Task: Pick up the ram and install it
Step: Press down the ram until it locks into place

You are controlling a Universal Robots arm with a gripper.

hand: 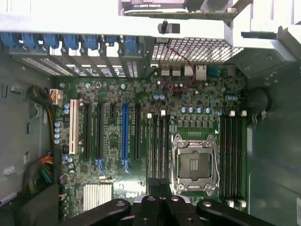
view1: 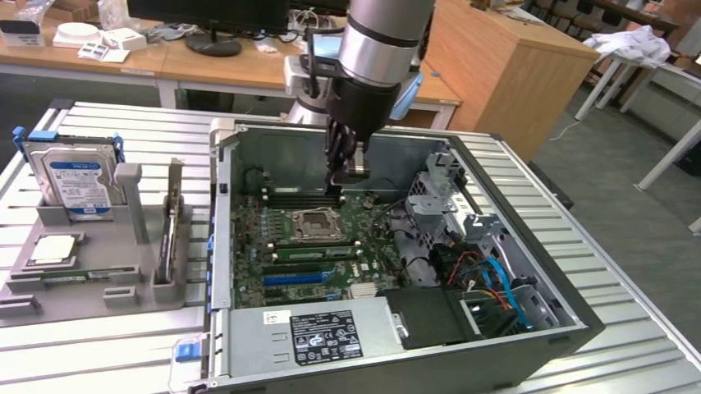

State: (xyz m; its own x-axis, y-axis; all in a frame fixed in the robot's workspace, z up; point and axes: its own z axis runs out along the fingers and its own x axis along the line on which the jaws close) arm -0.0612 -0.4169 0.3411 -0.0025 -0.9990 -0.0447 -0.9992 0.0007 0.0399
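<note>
My gripper reaches down into the open computer case, above the motherboard and close to the CPU socket. In the wrist view the gripper is shut with nothing visible between its dark fingertips, which hang over the end of the black memory slots beside the CPU socket. A thin green ram lies flat in the grey fixture at the exterior view's left, far from the gripper. Another green stick sits in a slot on the near side of the socket.
The grey fixture also holds an upright hard drive and a silver processor chip. A blue slot, a power supply and a drive cage with cables crowd the case. Desks stand behind.
</note>
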